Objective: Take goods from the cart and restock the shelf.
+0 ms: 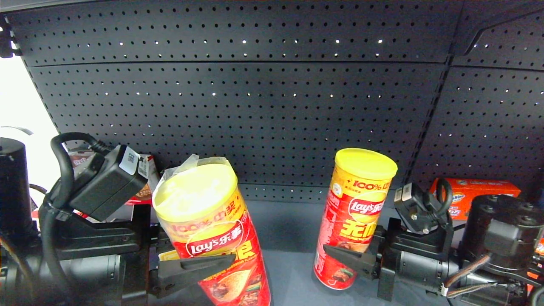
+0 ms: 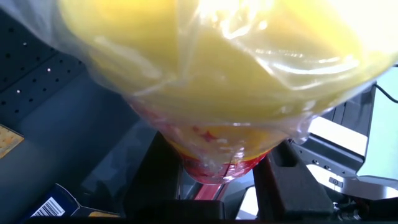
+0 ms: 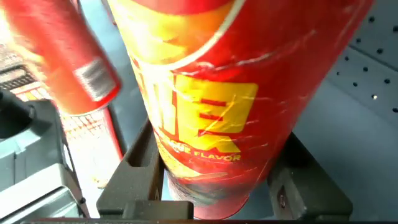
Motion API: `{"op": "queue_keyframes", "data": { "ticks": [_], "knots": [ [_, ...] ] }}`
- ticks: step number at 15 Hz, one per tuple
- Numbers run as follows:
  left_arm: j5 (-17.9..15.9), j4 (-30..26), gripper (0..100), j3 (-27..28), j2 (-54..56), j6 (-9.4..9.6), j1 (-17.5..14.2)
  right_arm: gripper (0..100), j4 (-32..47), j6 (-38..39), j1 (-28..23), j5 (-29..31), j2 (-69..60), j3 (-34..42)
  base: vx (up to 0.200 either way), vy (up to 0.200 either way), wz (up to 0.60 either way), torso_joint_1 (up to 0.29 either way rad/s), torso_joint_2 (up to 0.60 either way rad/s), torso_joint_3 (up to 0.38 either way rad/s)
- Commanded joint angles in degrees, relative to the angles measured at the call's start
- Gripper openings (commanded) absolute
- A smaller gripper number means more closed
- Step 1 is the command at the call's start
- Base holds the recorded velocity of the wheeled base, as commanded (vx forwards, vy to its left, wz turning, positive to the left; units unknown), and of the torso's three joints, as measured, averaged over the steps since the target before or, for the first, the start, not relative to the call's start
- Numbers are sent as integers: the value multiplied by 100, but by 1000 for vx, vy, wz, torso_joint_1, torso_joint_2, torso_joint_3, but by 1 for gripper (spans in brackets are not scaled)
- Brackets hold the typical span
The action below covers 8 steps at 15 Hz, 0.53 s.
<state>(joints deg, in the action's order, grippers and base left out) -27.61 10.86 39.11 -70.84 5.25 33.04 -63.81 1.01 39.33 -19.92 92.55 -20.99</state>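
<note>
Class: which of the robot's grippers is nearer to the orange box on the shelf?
Right. The right gripper, holding the right chip can, is toward the orange box's end of the shelf; the left gripper, holding the left chip can, is toward the opposite end.

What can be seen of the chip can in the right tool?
The chip can is a red cardboard-looking tube with yellow print and a closed yellow plastic lid. It leans slightly, top toward the robot's right. The right tool clamps its lower part. Its base is near the grey shelf; contact cannot be told.
</note>
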Motion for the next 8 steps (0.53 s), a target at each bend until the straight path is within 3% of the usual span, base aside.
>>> {"op": "queue_keyframes", "data": {
  "ticks": [1, 8],
  "knots": [
    [1, 4, 0, 0, -18, 2, 1, 0, -202, -5, 49, 6, 61, 306, 0, 0, 0, 0, 0, 0],
    [63, 4, 0, -26, -35, 2, -8, 0, -695, -31, 58, 14, 527, 535, 0, 0, 0, 0, 0, 0]
  ]
}}
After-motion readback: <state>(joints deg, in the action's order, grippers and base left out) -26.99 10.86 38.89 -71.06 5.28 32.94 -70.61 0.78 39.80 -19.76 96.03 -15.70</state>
